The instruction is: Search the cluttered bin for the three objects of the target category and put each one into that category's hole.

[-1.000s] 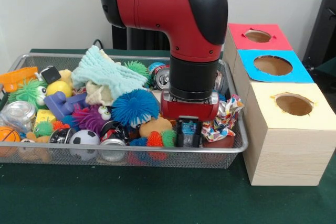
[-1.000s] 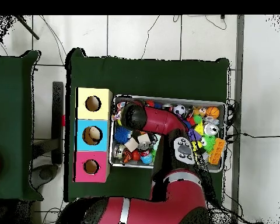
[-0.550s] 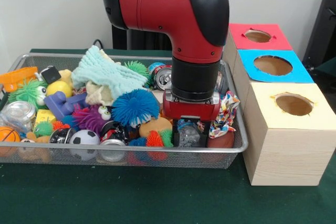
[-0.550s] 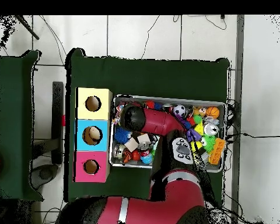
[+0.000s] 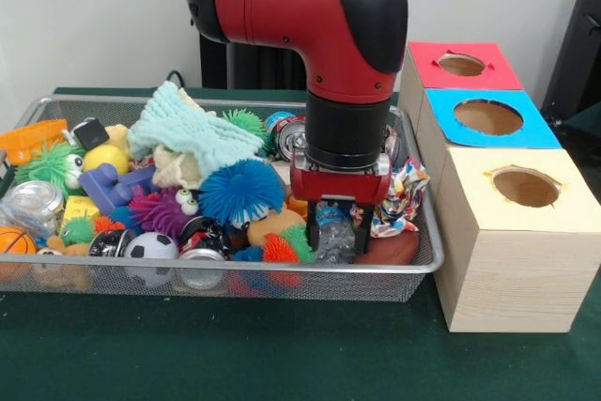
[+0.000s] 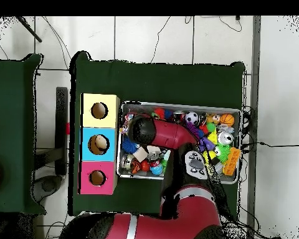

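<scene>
One wire basket (image 5: pixel 413 265) on green cloth, packed with toys. Beside it, three wooden boxes in a row, each with one round hole: yellow top (image 5: pixel 526 187), blue top (image 5: pixel 488 117), red top (image 5: pixel 461 65). In the overhead view the same three run yellow (image 6: pixel 99 110), blue (image 6: pixel 98 144), red (image 6: pixel 97 178).

Counted in the basket: one soccer ball (image 5: pixel 150 247), one small basketball (image 5: pixel 13 240), one blue spiky ball (image 5: pixel 240 191), one purple spiky ball with eyes (image 5: pixel 161 211), one green spiky ball with eyes (image 5: pixel 47 162), one light green cloth (image 5: pixel 192 133), one patterned cloth (image 5: pixel 402 202), at least two cans (image 5: pixel 293 138).

One arm, one gripper (image 5: pixel 336 235), over the basket's end nearest the boxes. Its black fingers pinch a small clear plastic bottle (image 5: pixel 332 230): crumpled, see-through, upright between the fingers, lower end at about rim level among the toys. Whether it touches the toys below, cannot tell.
</scene>
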Motion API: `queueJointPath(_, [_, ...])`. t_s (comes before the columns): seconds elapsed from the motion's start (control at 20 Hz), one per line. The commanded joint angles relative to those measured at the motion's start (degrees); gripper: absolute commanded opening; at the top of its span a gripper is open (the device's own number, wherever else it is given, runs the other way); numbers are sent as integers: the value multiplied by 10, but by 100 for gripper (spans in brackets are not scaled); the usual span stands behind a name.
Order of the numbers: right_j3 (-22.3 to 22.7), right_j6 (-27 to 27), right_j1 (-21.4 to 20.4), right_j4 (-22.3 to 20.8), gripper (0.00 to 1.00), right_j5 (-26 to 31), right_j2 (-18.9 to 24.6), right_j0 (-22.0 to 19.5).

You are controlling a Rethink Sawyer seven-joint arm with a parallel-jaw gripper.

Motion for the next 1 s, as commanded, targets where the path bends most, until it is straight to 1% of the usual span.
queueJointPath(0.05, [109,82,-9,-16,100,18,32,-12])
queueJointPath(0.5, [113,72,-4,-18,100,19,37,-17])
queueJointPath(0.7, [107,65,-2,-18,100,25,39,-18])
queueJointPath(0.8, [92,59,12,-19,100,24,44,-21])
queueJointPath(1.0, [62,51,53,-20,100,0,59,-29])
